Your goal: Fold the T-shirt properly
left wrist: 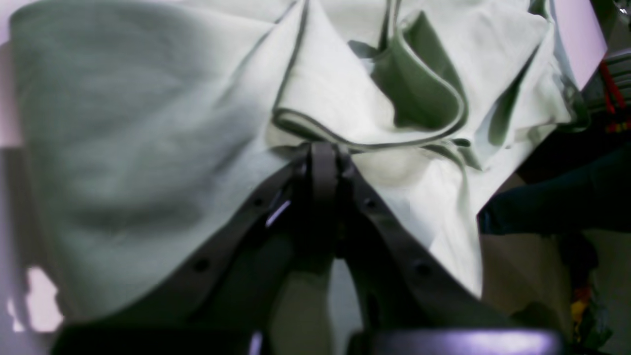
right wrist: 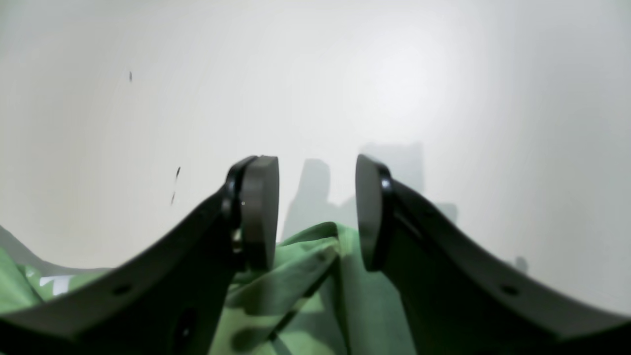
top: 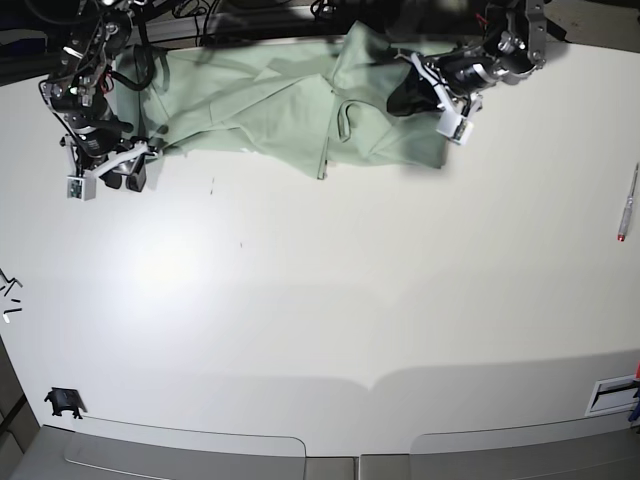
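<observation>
overhead, left claw (left wrist: 323, 153) shut over t-shirt (top: 280, 105), spread right claw (right wrist: 315, 212) beside its edge

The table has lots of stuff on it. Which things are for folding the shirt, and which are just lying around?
For the job:
- T-shirt, crumpled at the far edge
- left gripper, shut over the shirt
- right gripper, open beside the shirt's edge

Just lying about:
- pen at the table's side
- small black clip near the front corner
</observation>
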